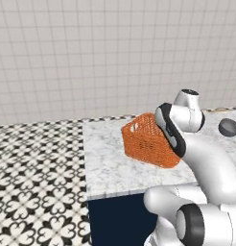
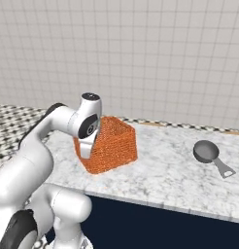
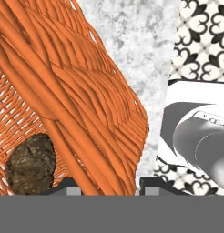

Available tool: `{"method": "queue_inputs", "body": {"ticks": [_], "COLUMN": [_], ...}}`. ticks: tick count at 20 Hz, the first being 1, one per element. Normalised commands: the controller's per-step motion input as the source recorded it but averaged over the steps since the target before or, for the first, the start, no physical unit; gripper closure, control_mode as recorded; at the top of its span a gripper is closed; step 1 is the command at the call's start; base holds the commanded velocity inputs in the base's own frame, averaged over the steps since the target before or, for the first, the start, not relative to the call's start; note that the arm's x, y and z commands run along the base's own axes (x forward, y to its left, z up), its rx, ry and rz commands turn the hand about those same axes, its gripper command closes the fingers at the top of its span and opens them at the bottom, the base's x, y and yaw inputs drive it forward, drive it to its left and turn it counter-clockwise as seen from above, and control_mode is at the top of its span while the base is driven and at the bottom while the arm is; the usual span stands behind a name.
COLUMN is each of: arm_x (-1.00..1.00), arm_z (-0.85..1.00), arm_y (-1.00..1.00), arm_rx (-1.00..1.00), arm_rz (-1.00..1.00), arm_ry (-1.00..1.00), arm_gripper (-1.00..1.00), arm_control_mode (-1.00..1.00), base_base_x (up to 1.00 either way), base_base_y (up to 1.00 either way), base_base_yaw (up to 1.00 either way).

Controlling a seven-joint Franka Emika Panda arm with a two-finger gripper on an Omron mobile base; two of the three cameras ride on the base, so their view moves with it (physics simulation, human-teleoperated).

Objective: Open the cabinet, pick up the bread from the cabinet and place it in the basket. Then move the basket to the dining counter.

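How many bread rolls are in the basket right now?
1. The hand view shows a single brown bread roll low inside the orange basket, behind its woven wall. The weave blocks much of the interior, so another could be hidden.

I see a small dark grey metal measuring cup (image 2: 206,151) with a short silver handle lying on the marble, well apart to the right. Behind runs a wall of pale grey square tiles (image 1: 91,53). To the left spreads a black-and-white patterned tile floor (image 1: 33,182).
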Motion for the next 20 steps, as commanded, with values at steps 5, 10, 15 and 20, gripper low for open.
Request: {"method": "queue_inputs", "body": {"ticks": [5,10,15,20], "arm_x": [0.95,0.75,0.55,0.19], "arm_z": [-0.32,-0.38,-0.35,-0.08], "arm_y": [0.37,0.08,0.00,0.02], "arm_rx": [0.05,0.13,0.17,0.04], "arm_rz": [0.05,0.01,0.00,0.00], "arm_ry": [0.00,0.02,0.12,0.00], "arm_gripper": [1.00,1.00,1.00,1.00], "arm_control_mode": [-1.00,-1.00,-1.00,-1.00], "base_base_x": [0.00,0.00,0.00,0.00], "base_base_y": [0.00,0.00,0.00,0.00], "base_base_yaw": [0.00,0.00,0.00,0.00]}}
